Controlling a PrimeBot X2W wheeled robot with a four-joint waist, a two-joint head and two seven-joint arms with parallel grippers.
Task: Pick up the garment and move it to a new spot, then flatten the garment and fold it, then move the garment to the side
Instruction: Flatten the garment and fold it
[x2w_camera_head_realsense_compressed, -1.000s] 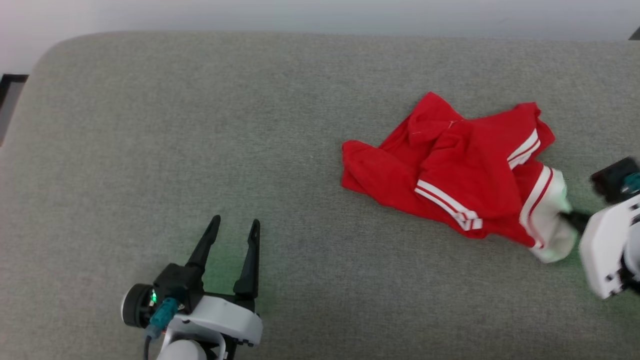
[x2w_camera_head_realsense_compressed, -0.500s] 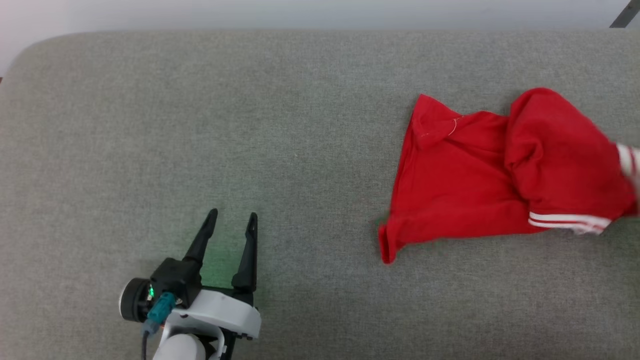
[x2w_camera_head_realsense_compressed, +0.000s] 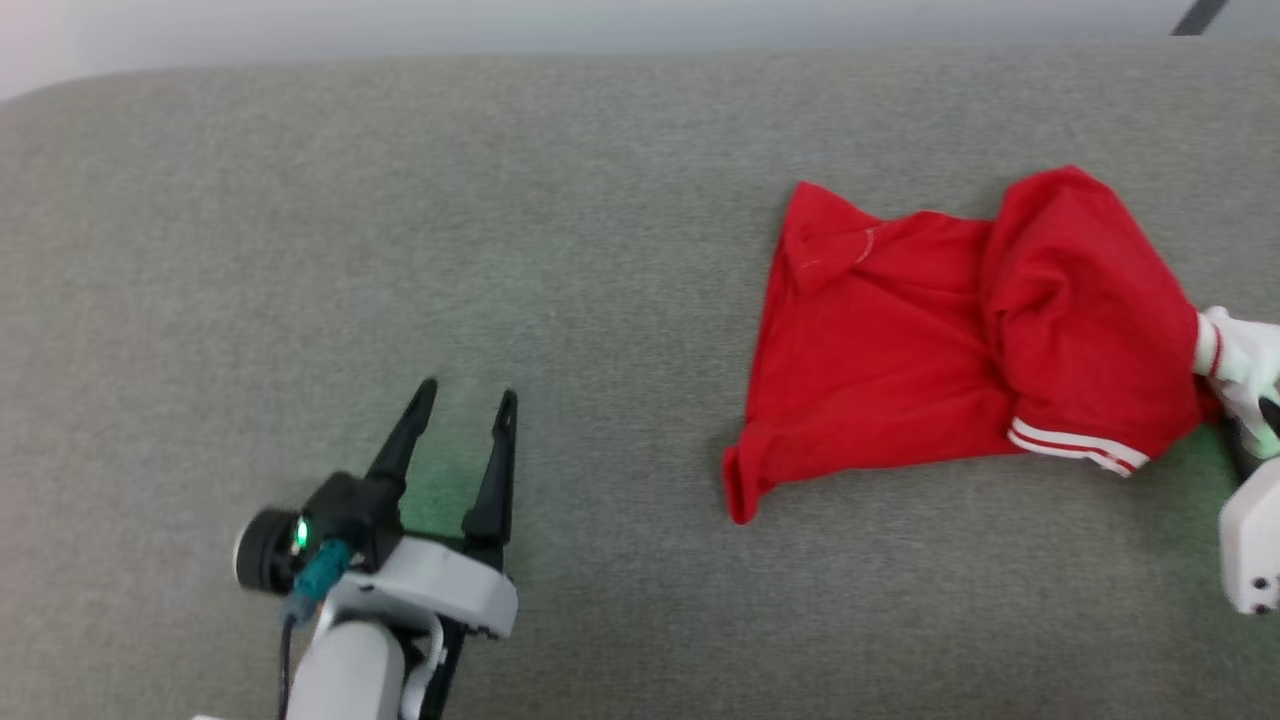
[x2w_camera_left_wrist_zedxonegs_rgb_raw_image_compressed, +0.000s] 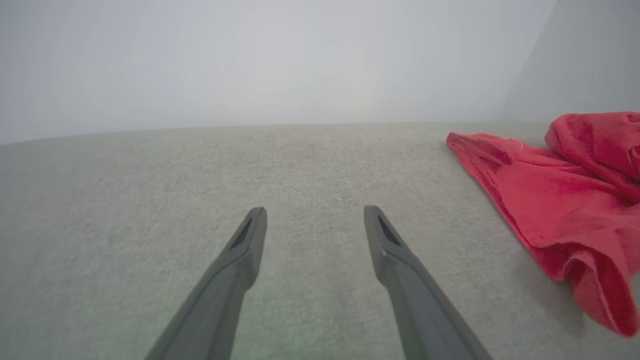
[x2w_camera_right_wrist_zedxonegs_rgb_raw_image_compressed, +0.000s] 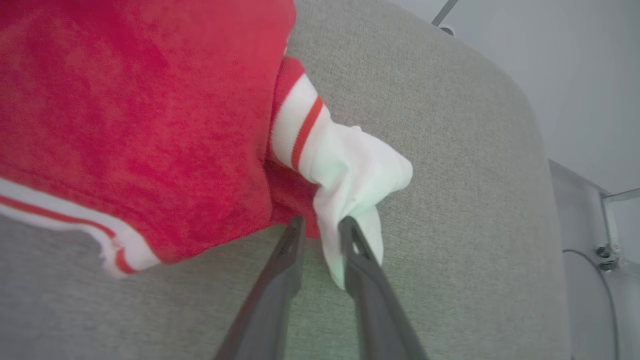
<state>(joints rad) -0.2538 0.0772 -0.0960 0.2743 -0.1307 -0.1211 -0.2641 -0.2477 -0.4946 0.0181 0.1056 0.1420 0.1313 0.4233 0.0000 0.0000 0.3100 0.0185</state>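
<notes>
The garment (x2w_camera_head_realsense_compressed: 900, 350) is a red shirt lying crumpled on the right part of the grey cushioned surface (x2w_camera_head_realsense_compressed: 600, 200), one white sleeve (x2w_camera_head_realsense_compressed: 1240, 355) stretched toward the right edge. In the right wrist view my right gripper (x2w_camera_right_wrist_zedxonegs_rgb_raw_image_compressed: 322, 221) is at the tip of that white sleeve (x2w_camera_right_wrist_zedxonegs_rgb_raw_image_compressed: 350, 170). Its fingers stand slightly apart, and the sleeve cloth lies loosely between and over them. The red body (x2w_camera_right_wrist_zedxonegs_rgb_raw_image_compressed: 125, 100) with striped trim lies beyond. My left gripper (x2w_camera_head_realsense_compressed: 468, 392) is open and empty at the lower left, well clear of the garment (x2w_camera_left_wrist_zedxonegs_rgb_raw_image_compressed: 550, 200). Its fingers (x2w_camera_left_wrist_zedxonegs_rgb_raw_image_compressed: 250, 240) point across bare fabric.
The cushioned surface ends in a rounded edge (x2w_camera_right_wrist_zedxonegs_rgb_raw_image_compressed: 540, 150) just right of the sleeve, with floor beyond. Its far edge (x2w_camera_head_realsense_compressed: 640, 55) meets a pale wall. A dark pole (x2w_camera_head_realsense_compressed: 1195, 15) shows at the top right corner.
The garment was dragged to the right by its white sleeve and has spread out flatter. The right gripper's fingers have parted from shut. The head camera shifted slightly; the left gripper moved a little.
</notes>
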